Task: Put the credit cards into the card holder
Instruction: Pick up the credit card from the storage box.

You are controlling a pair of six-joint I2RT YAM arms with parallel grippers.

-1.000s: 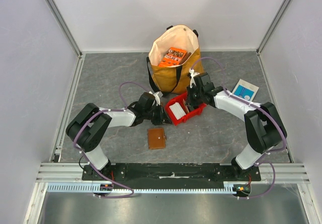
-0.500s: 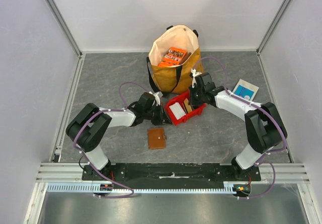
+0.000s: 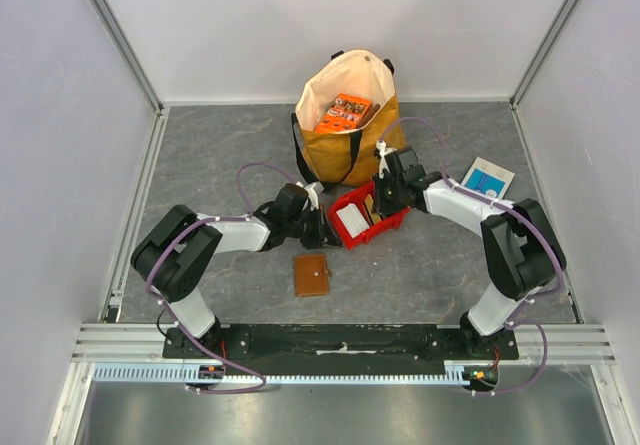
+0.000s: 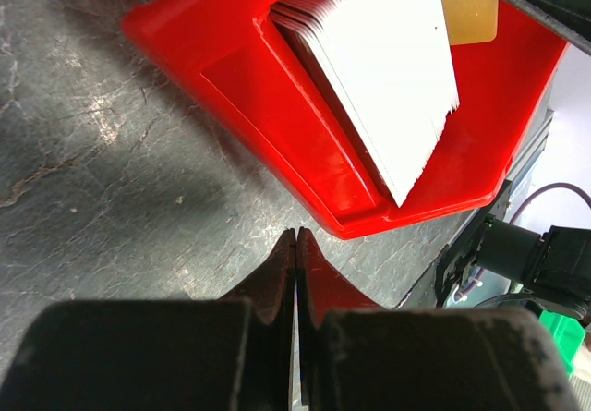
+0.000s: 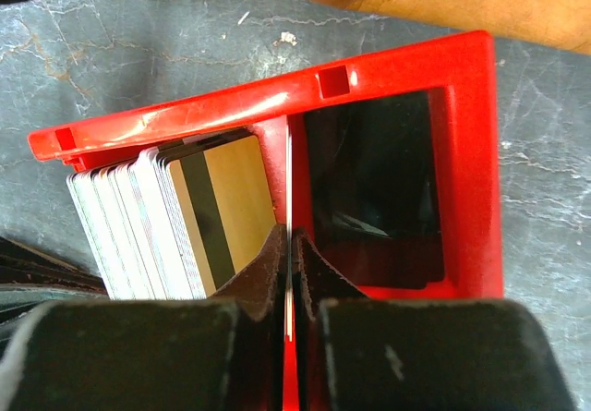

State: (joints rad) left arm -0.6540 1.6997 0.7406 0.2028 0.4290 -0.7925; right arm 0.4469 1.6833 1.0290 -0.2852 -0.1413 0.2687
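Observation:
The credit cards (image 5: 152, 222) stand on edge as a stack in the left compartment of a red bin (image 5: 277, 92), with a gold card (image 5: 235, 189) at the stack's end. Dark cards (image 5: 369, 180) lie in the right compartment. My right gripper (image 5: 290, 237) is shut on one thin card (image 5: 289, 152), seen edge-on above the bin's divider; it hangs over the bin (image 3: 385, 227) in the top view (image 3: 376, 207). My left gripper (image 4: 295, 237) is shut and empty on the table just beside the bin (image 4: 277, 115). The brown card holder (image 3: 311, 275) lies closed in front of the bin.
A yellow tote bag (image 3: 345, 125) with orange packets stands right behind the bin. A blue-and-white box (image 3: 488, 178) lies at the right. White cards (image 4: 388, 60) lean in the bin close to my left gripper (image 3: 328, 231).
My right gripper has shifted slightly over the bin's far side, first back and then forward again. The left arm and the card holder have not moved.

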